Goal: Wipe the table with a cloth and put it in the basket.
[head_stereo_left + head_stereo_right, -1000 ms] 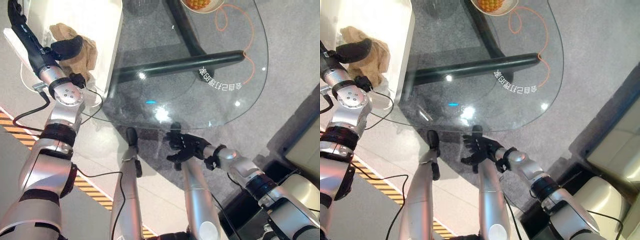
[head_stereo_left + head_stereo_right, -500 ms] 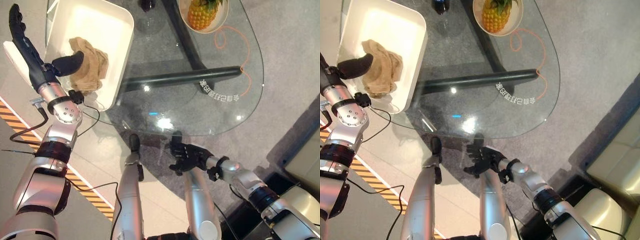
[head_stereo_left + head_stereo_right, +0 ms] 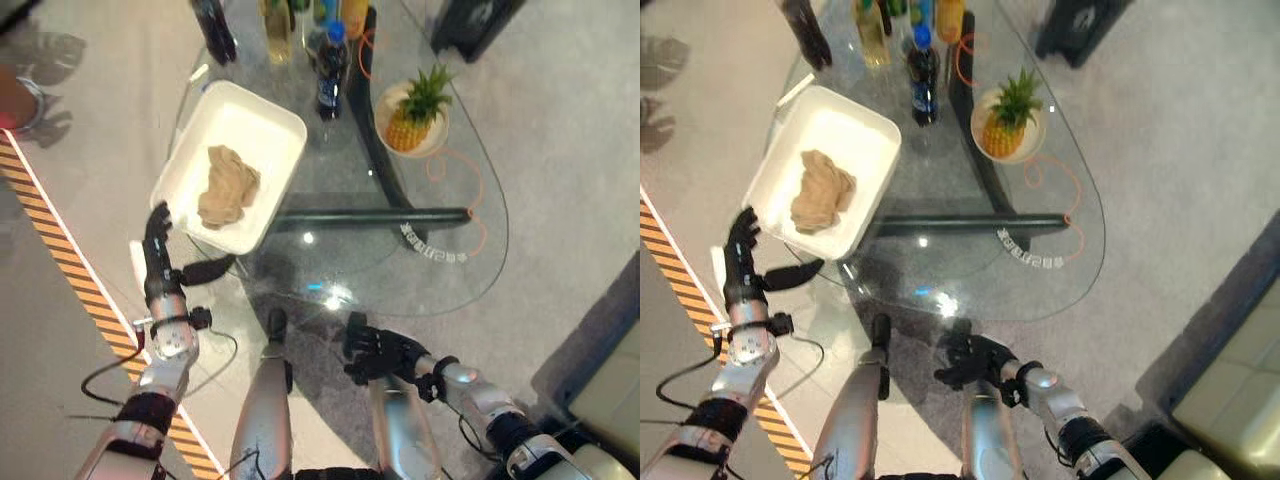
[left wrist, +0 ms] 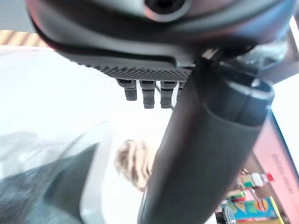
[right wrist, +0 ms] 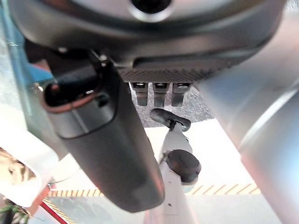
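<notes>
A crumpled tan cloth (image 3: 227, 186) lies inside the white rectangular basket (image 3: 276, 120) on the left part of the glass table (image 3: 440, 290). My left hand (image 3: 156, 258) is off the table's near left edge, just short of the basket's near corner, fingers straight and thumb spread, holding nothing. In the left wrist view the cloth (image 4: 133, 162) shows past the thumb. My right hand (image 3: 378, 350) is held above table height, just short of the table's near edge, fingers relaxed and empty.
Several bottles (image 3: 331, 72) stand at the table's far end, behind the basket. A pineapple on a plate (image 3: 417, 108) sits to the right, by an orange looped cord (image 3: 478, 222). A yellow-and-black striped line (image 3: 60, 255) runs along the floor at left.
The camera has pulled back and up, so more of the table shows. My left hand has drawn back from over the basket to below its near corner. The cloth stays in the basket.
</notes>
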Tool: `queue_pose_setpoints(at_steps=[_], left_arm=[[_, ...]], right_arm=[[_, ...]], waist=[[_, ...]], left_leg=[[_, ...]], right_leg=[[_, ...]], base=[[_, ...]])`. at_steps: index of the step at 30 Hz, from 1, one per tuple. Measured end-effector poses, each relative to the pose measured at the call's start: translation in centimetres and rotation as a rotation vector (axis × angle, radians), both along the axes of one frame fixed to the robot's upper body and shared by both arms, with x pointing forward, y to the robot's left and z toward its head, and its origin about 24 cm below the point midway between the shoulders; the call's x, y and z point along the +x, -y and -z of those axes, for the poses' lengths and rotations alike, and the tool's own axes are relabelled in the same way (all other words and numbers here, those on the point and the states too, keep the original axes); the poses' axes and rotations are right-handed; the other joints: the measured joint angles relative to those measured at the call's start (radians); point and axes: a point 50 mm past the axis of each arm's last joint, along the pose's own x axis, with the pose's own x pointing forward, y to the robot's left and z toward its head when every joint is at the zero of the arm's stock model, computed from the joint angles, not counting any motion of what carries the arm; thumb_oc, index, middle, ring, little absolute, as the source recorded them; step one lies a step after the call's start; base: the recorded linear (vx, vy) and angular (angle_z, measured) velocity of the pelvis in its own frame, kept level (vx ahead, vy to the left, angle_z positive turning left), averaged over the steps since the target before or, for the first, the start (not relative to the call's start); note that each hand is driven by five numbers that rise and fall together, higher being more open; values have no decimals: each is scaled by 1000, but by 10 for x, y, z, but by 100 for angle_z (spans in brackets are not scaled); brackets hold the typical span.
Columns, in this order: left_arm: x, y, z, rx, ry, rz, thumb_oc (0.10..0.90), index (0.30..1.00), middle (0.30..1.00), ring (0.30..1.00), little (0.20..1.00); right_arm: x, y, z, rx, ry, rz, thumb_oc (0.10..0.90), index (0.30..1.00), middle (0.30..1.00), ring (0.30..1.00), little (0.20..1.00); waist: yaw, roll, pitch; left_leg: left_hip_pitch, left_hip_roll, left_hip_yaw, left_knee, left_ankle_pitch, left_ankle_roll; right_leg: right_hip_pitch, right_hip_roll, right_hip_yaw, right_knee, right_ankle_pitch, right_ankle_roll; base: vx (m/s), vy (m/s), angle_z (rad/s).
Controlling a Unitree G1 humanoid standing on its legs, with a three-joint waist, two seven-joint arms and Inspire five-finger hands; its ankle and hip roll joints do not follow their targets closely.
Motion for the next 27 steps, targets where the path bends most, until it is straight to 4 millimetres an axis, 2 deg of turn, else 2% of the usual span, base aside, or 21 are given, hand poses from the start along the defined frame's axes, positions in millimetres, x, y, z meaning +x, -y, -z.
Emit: queue_pose_setpoints(at_steps=[2, 4, 6, 7, 9, 10, 12, 15, 18, 20, 24, 27], left_arm=[[-12, 6, 25, -98, -83, 12, 800, 900, 900, 900, 900], [-32, 18, 62, -238, -203, 9, 800, 900, 900, 900, 900], [-50, 26, 86, -315, -310, 18, 800, 900, 900, 900, 900], [-65, 30, 102, -346, -385, 17, 800, 900, 900, 900, 900], [-95, 39, 135, -456, -544, -21, 800, 900, 900, 900, 900], [-119, 41, 153, -541, -660, -46, 800, 900, 900, 900, 900], [-150, 45, 175, -652, -840, -55, 800, 900, 900, 900, 900], [-177, 48, 189, -738, -965, -69, 800, 900, 900, 900, 900], [-197, 47, 195, -757, -1033, -105, 800, 900, 900, 900, 900], [-199, 49, 196, -776, -1060, -94, 800, 900, 900, 900, 900], [-203, 53, 198, -722, -1159, 6, 800, 900, 900, 900, 900], [-211, 55, 200, -721, -1191, 17, 800, 900, 900, 900, 900]], right_arm=[[-9, 8, 10, -28, -18, 45, 800, 900, 900, 900, 900], [-21, 20, 22, -97, -47, 83, 800, 900, 900, 900, 900], [-32, 27, 31, -161, -74, 82, 800, 900, 900, 900, 900], [-39, 30, 36, -194, -92, 81, 800, 900, 900, 900, 900], [-59, 36, 50, -261, -146, 95, 800, 900, 900, 900, 900], [-73, 37, 59, -295, -184, 85, 800, 900, 900, 900, 900], [-91, 38, 71, -331, -254, 88, 800, 900, 900, 900, 900], [-108, 37, 81, -342, -327, 131, 800, 900, 900, 900, 900], [-127, 36, 90, -333, -414, 192, 800, 900, 900, 900, 900], [-132, 38, 92, -334, -444, 208, 800, 900, 900, 900, 900], [-149, 46, 96, -267, -555, 377, 800, 900, 900, 900, 900], [-156, 50, 98, -271, -589, 403, 800, 900, 900, 900, 900]], waist=[[0, 31, -17], [2, 71, -51], [-1, 92, -95], [-2, 101, -123], [-2, 112, -171], [-3, 106, -227], [-4, 96, -297], [-4, 80, -339], [-5, 81, -411], [-7, 86, -423], [-11, 98, -456], [-22, 102, -476]], left_leg=[[38, 0, -11, -35, 1, -2], [77, 1, -19, -60, 4, 0], [100, 1, -19, -83, 11, 11], [108, 2, -20, -86, 11, 13], [177, 7, -21, -122, 16, 17], [195, 13, -20, -128, 10, 26], [224, 17, -20, -152, 8, 29], [266, 18, -19, -166, 2, 37], [299, 15, -17, -190, 0, 41], [313, 12, -16, -194, -2, 44], [351, 9, -2, -226, -3, 44], [366, 8, 12, -245, -2, 43]], right_leg=[[42, -2, -17, -25, -3, -3], [86, -1, -20, -58, -2, -2], [108, 1, -21, -81, 2, 5], [122, 2, -22, -92, -1, 8], [201, 10, -27, -143, 8, 7], [227, 12, -31, -167, 0, 13], [262, 16, -42, -200, -1, 14], [316, 19, -45, -241, 3, 13], [355, 19, -44, -285, 17, 21], [380, 18, -42, -311, 28, 23], [427, 19, -36, -375, 56, 24], [442, 21, -20, -408, 77, 32]], base=[[19, -50, 19], [46, -41, 7], [97, -26, -1], [149, -24, 2], [151, -14, 5], [155, -12, 6], [153, -9, 7], [130, 6, 7], [59, 10, -2], [50, 10, -2], [42, 15, -7], [33, 14, -18]])
